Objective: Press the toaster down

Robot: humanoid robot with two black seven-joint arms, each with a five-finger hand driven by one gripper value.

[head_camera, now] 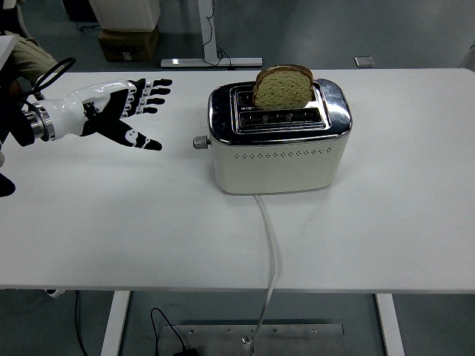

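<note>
Left of the unlabelled toaster (278, 144), the left hand (111, 115) hovers spread.

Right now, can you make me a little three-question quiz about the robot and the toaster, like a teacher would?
1. True or false: the slice of bread is pushed all the way down inside the toaster.
2. Which side of the toaster has the lever knob? A) the side facing the left hand B) the side away from it C) the top
3. Fill in the blank: the left hand's fingers are spread and holding ______.

Key: 1. False, the bread sticks up out of a slot. 2. A. 3. Nothing; the hand hangs over the table, apart from the toaster.
</note>
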